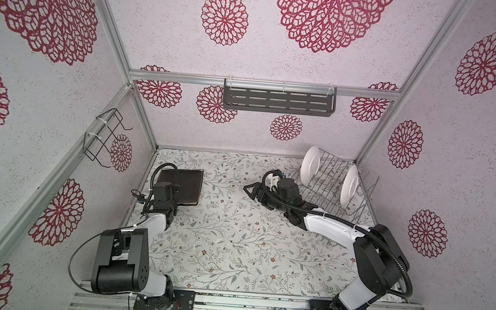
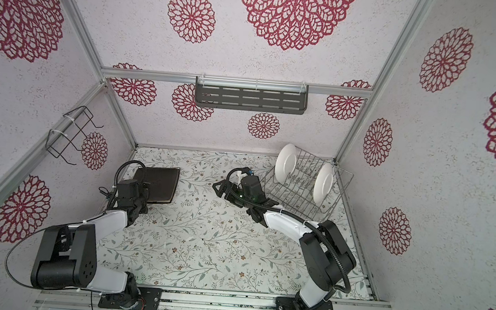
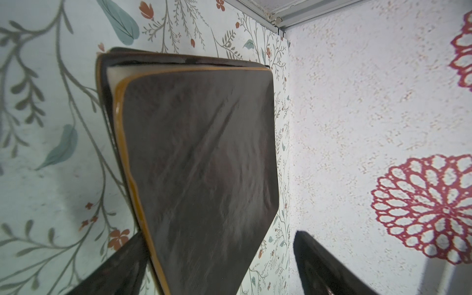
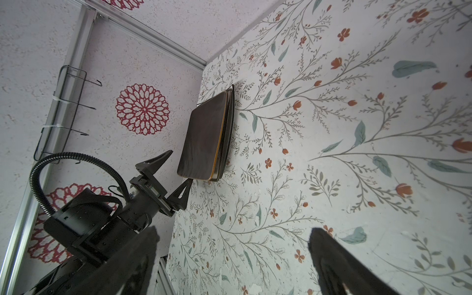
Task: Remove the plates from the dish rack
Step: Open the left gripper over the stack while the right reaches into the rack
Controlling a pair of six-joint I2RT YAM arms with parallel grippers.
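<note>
Jaws parted wide, left gripper (image 4: 178, 166) flanks the stacked dark square plates (image 1: 188, 184) on the table (image 1: 234, 236); right gripper (image 1: 253, 191), open and empty, hovers beside the dish rack (image 1: 328, 192), where two round white plates (image 1: 310, 164) stand.

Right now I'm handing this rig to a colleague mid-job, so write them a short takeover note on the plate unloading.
Left gripper: open around the near edge of the stack of dark-backed square plates, clamping nothing.
Right gripper: open, empty, over the table beside the dish rack.
Done: the square plates lie stacked, dark backs up, on the table's left.
Left: two round white plates stand upright in the rack; move both out.
</note>
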